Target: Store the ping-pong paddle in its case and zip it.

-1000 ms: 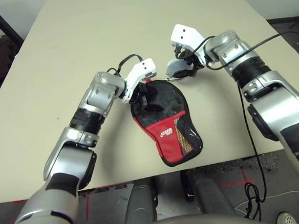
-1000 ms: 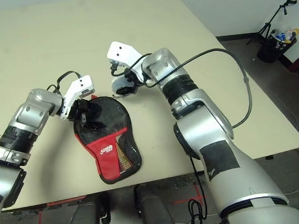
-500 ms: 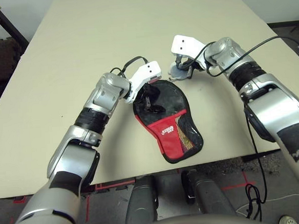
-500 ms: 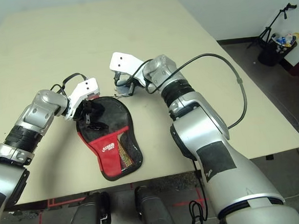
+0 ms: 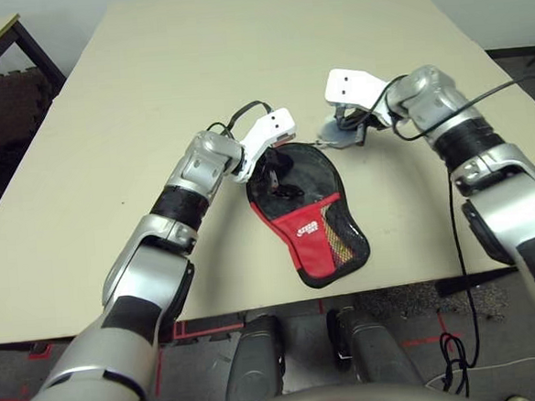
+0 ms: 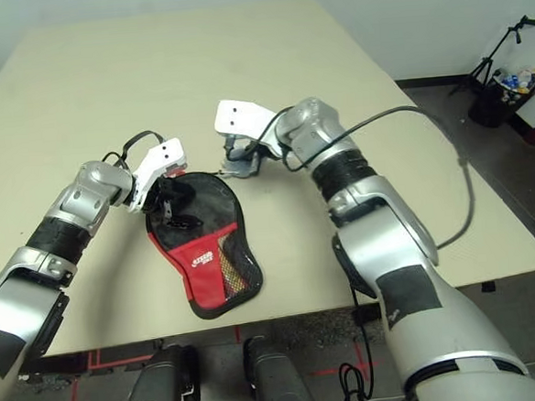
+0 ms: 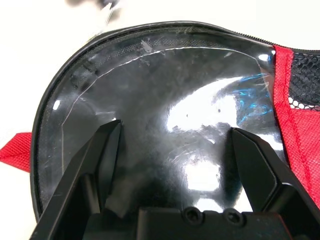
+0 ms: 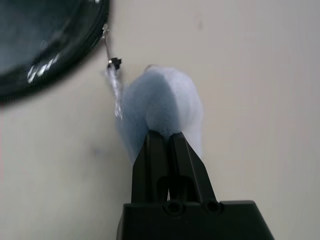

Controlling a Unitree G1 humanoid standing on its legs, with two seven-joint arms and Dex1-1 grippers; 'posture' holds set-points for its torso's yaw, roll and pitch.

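End effector states differ between the two arms: the left end effector point(image 7: 172, 150) is spread wide, its two black fingers point(image 7: 97, 165) set down on the glossy black upper part of the case point(image 5: 310, 211) with nothing gripped between them, while the right end effector point(image 8: 169, 145) is closed tight on a small grey soft lump point(image 8: 165, 107). That lump is tied by a short string to the zipper pull point(image 8: 114, 62) at the rim of the case. The case is laid flat on the tabletop point(image 5: 150, 98) near its front edge, red lower part and mesh pocket toward the robot. A light wooden handle is seen through the mesh; the paddle's blade cannot be made out.
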